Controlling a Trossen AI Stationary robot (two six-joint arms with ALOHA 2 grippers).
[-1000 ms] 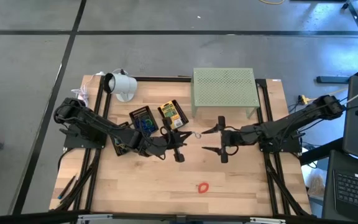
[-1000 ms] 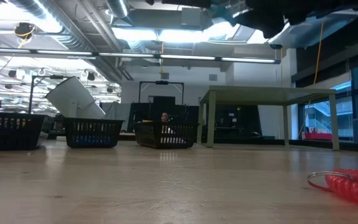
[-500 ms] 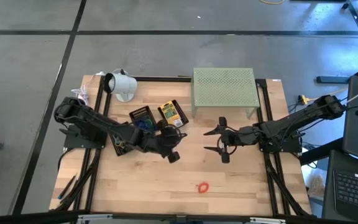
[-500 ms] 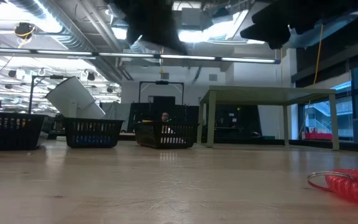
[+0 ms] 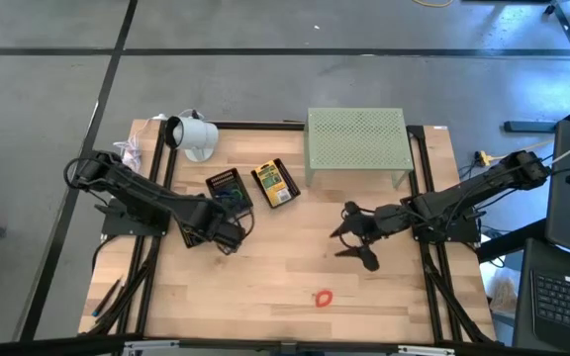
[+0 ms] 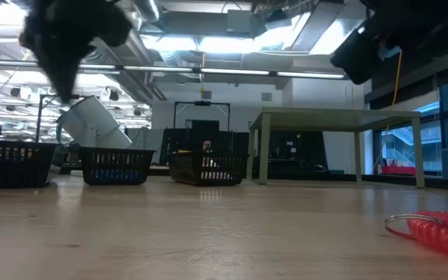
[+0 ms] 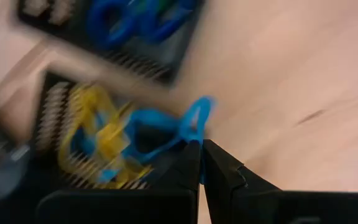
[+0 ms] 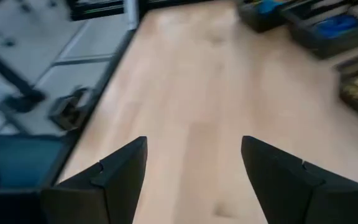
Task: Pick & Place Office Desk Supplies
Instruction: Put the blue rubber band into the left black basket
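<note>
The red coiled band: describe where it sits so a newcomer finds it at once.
Start at the pale green perforated stand at the table's far edge, then go straight across to the near edge. The red coiled band lies there alone on bare wood, the only red item, away from all three trays.

Even, diffuse overhead light in high view; soft short shadows under both arms on the table (image 5: 265,287). Low view: bright ceiling strip lights (image 6: 208,71) glare from above, both arms mere dark silhouettes vs. them; red coil (image 6: 442,232) nearest the lens soft, slightly out of focus. Left wrist view heavily motion-blurred: trays (image 7: 104,93) beyond the left gripper (image 7: 201,152) smeared, w/ a blue band (image 7: 191,124) at its tips. Right wrist view blurred too, esp. the floor past the table edge.
</note>
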